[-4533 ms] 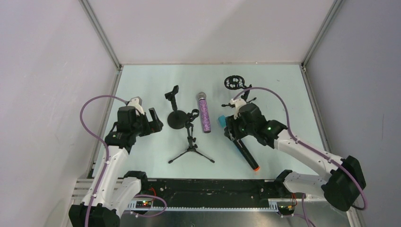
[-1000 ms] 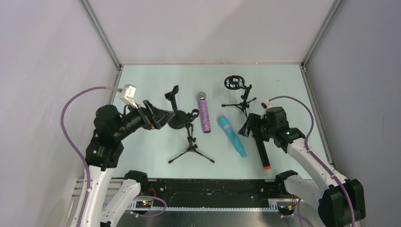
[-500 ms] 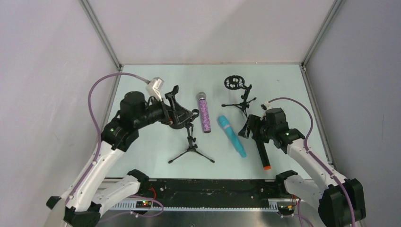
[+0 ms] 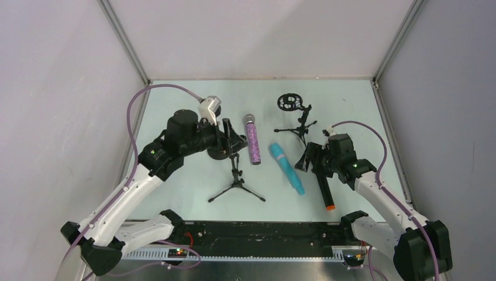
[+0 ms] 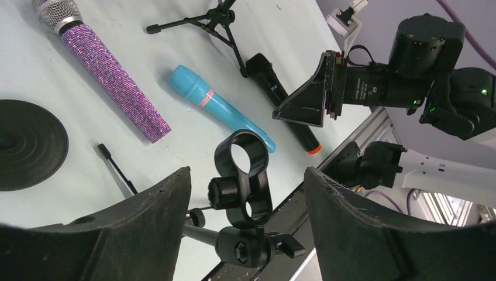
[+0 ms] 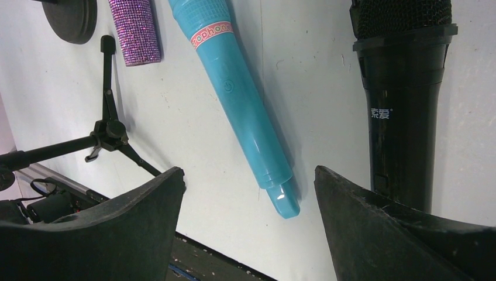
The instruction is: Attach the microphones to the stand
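A black tripod stand (image 4: 236,182) stands mid-table; its ring clip (image 5: 243,175) sits between the fingers of my left gripper (image 4: 233,139), with a gap on each side, so the jaws are open. Three microphones lie flat on the table. The purple glitter one (image 4: 253,145) is beside the clip, the light blue one (image 4: 286,168) lies further right, and the black one with an orange end (image 4: 323,187) is furthest right. My right gripper (image 4: 307,159) hovers open and empty over the blue mic (image 6: 240,99), with the black mic (image 6: 403,99) at its right finger.
A round-base stand (image 4: 217,151) with an upright clip is partly hidden under my left wrist. A second tripod with a round shock mount (image 4: 288,102) stands at the back right. Side walls close in the table, and a black rail runs along its near edge.
My left arm has swung right from the round-base stand to the tripod's ring clip, and its jaws have narrowed around it. The right gripper has moved right and lower and opened wider; the black microphone has shifted right, and the other two microphones have stayed put.
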Tool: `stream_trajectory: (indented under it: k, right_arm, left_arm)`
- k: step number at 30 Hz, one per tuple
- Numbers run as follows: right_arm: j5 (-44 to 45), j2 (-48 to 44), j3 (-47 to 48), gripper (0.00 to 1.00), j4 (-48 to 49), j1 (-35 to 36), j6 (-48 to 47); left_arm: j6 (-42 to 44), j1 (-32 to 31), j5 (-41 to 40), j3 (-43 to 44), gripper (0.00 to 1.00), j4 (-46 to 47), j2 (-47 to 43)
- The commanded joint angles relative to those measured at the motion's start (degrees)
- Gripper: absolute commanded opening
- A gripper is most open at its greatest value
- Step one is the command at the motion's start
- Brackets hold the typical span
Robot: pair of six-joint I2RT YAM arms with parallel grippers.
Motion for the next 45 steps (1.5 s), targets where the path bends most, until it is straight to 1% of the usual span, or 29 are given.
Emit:
stream_trajectory:
  k: [1, 5, 10, 14, 20, 31, 33, 35, 37, 45]
  right_arm:
    - [0.3, 0.3, 0.1, 0.86, 0.1, -0.3, -0.8]
    - [0.2, 0.4, 0.1, 0.86, 0.2, -0.5, -0.9]
    - [0.4, 0.7, 0.1, 0.86, 0.1, -0.7, -1.2]
    - [0.0, 1.2, 0.1, 0.86, 0.5, -1.0, -1.3]
    - [0.0, 1.5, 0.1, 0.85, 0.5, -1.3, -1.4]
    - [0.1, 1.6, 0.1, 0.85, 0.1, -1.9, -1.9]
    - [0.0, 1.6, 0.1, 0.85, 0.1, -2.0, -2.0]
    - [0.0, 1.6, 0.1, 0.85, 0.0, -2.1, -2.1]
    - [-0.1, 1.7, 0.1, 0.85, 0.0, -2.2, -2.2]
    - [-0.3, 1.7, 0.1, 0.85, -0.2, -2.2, -2.4]
  left_arm:
    - [4.0, -2.4, -2.1, 3.3, 0.73, -0.8, 0.9]
    - [6.3, -3.6, -4.3, 4.7, 0.67, -3.8, 2.0]
    - [8.8, -4.0, -6.2, 5.9, 0.61, -7.7, 2.4]
    - [10.4, -4.2, -4.7, 6.5, 0.48, -8.6, 3.3]
    - [14.4, -4.4, 0.7, 7.6, 0.37, -9.4, 4.9]
    - [26.4, -4.3, 9.9, 9.2, 0.17, -10.3, 5.5]
    - [28.3, -4.4, 12.4, 9.3, 0.13, -10.6, 5.6]
    - [30.1, -4.4, 14.8, 9.5, 0.05, -10.8, 5.8]
    - [32.5, -4.4, 17.5, 9.6, 0.01, -11.0, 6.0]
    - [40.1, -4.3, 25.5, 10.2, 0.0, -12.7, 8.5]
